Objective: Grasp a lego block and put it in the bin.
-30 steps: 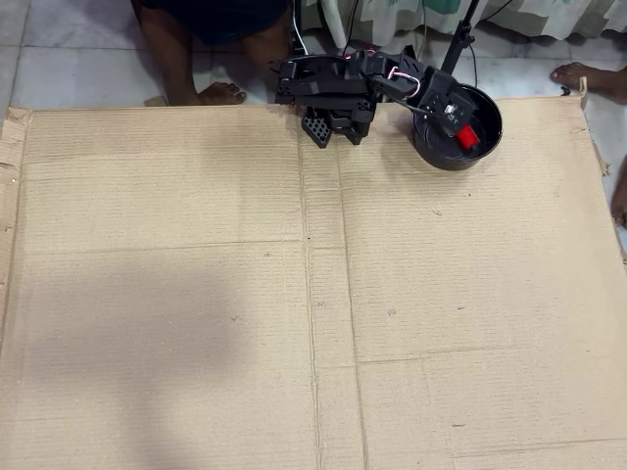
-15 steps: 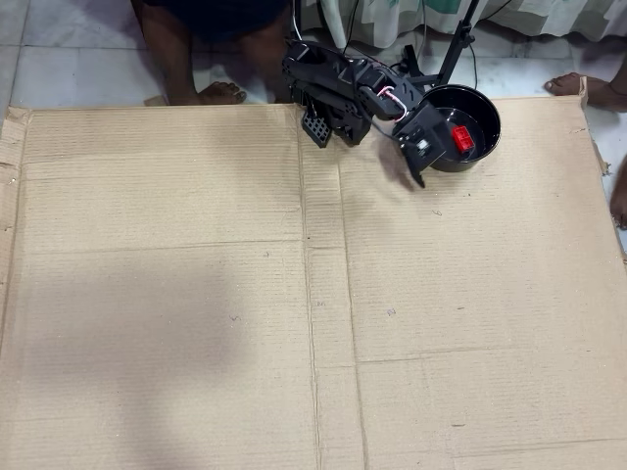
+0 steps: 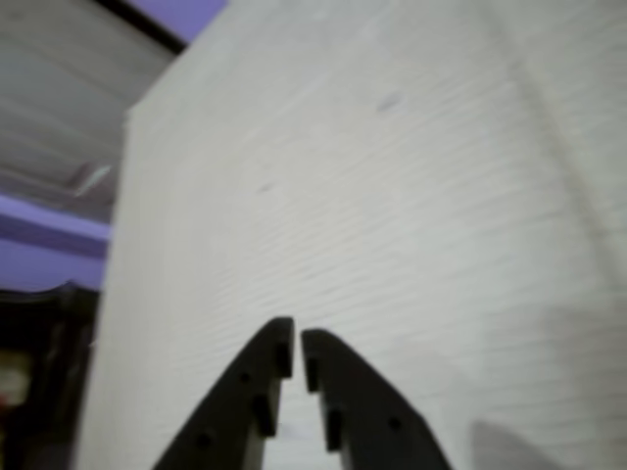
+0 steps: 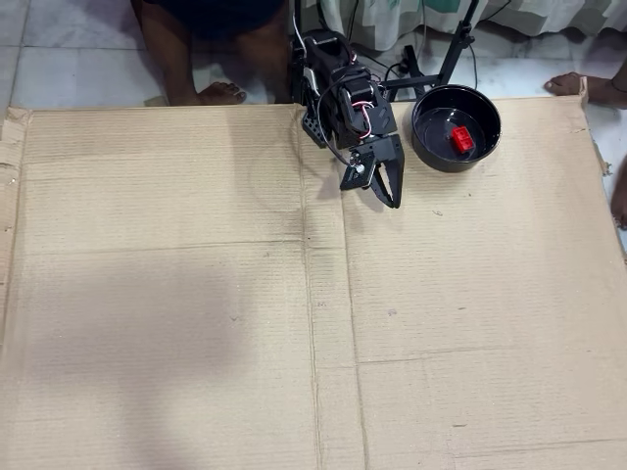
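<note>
The small red studded plastic lego block [image 4: 461, 140] lies inside the round glossy black bowl, the bin [image 4: 428, 149]. Left of the bin, the black two-finger gripper [image 4: 389, 196] hangs nearly closed, apparently empty, over cardboard [image 4: 176, 323].

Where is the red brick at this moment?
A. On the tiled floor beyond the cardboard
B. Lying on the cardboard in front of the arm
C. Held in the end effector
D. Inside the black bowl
D. In the overhead view the red brick lies inside the black bowl, while the end effector sits beside the bowl over the cardboard, its fingers nearly together with nothing between them.
</note>
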You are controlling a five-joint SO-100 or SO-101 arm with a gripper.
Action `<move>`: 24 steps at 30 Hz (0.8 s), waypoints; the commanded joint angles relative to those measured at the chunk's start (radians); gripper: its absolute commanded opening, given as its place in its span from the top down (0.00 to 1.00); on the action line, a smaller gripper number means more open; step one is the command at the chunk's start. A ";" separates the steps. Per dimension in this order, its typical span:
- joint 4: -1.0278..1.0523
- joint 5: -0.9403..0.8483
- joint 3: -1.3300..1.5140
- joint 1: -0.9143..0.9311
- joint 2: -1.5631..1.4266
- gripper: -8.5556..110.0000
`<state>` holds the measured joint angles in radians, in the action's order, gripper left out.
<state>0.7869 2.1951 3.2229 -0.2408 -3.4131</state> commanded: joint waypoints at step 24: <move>0.055 -1.899 0.018 0.222 -0.009 0.93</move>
<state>0.8391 0.3820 3.2244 -0.0245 -3.4131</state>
